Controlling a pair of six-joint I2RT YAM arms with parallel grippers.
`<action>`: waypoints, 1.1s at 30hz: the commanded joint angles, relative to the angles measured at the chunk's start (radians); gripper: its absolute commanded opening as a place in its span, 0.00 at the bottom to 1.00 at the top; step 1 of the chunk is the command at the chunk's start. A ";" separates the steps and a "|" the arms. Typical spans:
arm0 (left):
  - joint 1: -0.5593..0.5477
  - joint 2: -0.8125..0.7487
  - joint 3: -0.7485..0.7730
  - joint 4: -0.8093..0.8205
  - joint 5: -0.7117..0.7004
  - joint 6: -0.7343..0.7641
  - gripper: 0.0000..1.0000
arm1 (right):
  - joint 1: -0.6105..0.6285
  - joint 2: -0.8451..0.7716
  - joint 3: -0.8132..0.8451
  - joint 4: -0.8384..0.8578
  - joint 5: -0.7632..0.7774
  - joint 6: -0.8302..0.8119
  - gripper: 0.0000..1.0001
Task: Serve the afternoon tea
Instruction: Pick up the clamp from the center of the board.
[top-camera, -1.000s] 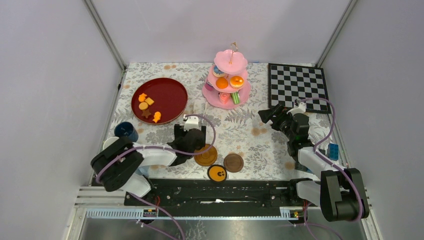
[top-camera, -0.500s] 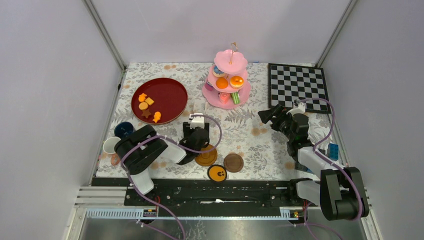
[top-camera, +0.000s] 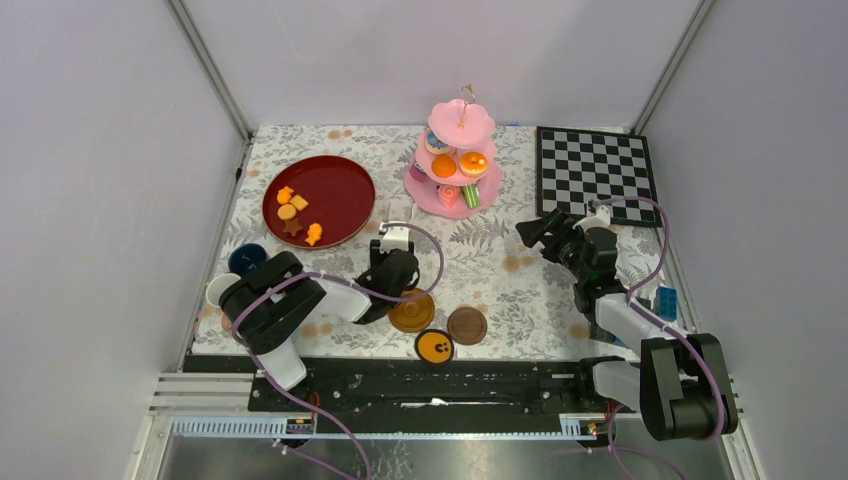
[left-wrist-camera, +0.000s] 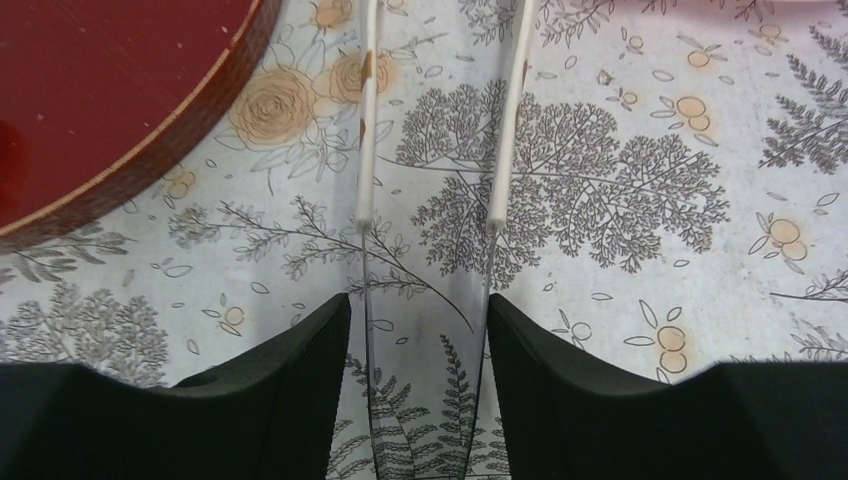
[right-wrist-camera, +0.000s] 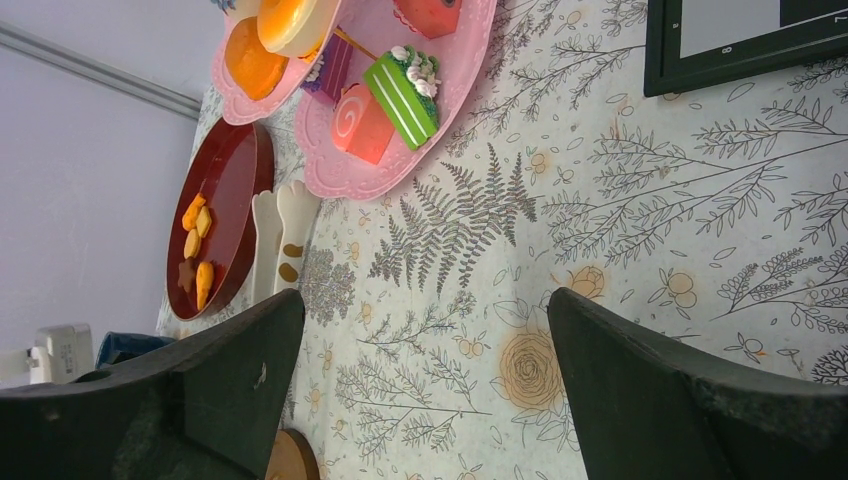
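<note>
The pink three-tier cake stand (top-camera: 457, 160) holds several toy pastries at the back centre; it also shows in the right wrist view (right-wrist-camera: 400, 90). The red tray (top-camera: 340, 190) holds orange pastries and a brown star biscuit (top-camera: 292, 227). Two brown saucers (top-camera: 412, 311) and an orange one with a black rim lie near the front. A dark-blue cup (top-camera: 246, 259) and a white cup (top-camera: 219, 290) stand at the left. My left gripper (top-camera: 387, 262) is closing on clear tongs (left-wrist-camera: 430, 200) with white tips, held low over the cloth beside the tray (left-wrist-camera: 100, 100). My right gripper (top-camera: 540, 231) is open and empty (right-wrist-camera: 425, 310).
The chessboard (top-camera: 595, 173) lies at the back right. Blue blocks (top-camera: 665, 300) sit by the right edge. The tongs' white tips (right-wrist-camera: 280, 235) show between tray and stand. A flowered cloth (top-camera: 480, 250) covers the table. Walls close in left, right and back.
The left arm's elbow has swung right, uncovering the white cup, and its gripper with the tongs has shifted slightly away from the base. The right arm has not moved.
</note>
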 joint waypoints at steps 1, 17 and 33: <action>0.012 -0.089 0.068 -0.134 0.022 -0.015 0.53 | -0.006 0.001 -0.006 0.061 -0.014 0.004 0.98; 0.093 -0.079 0.096 -0.234 0.209 -0.090 0.94 | -0.005 0.005 -0.007 0.067 -0.017 0.009 0.98; 0.098 0.089 -0.009 0.105 0.132 -0.031 0.51 | -0.006 0.021 -0.004 0.072 -0.023 0.012 0.98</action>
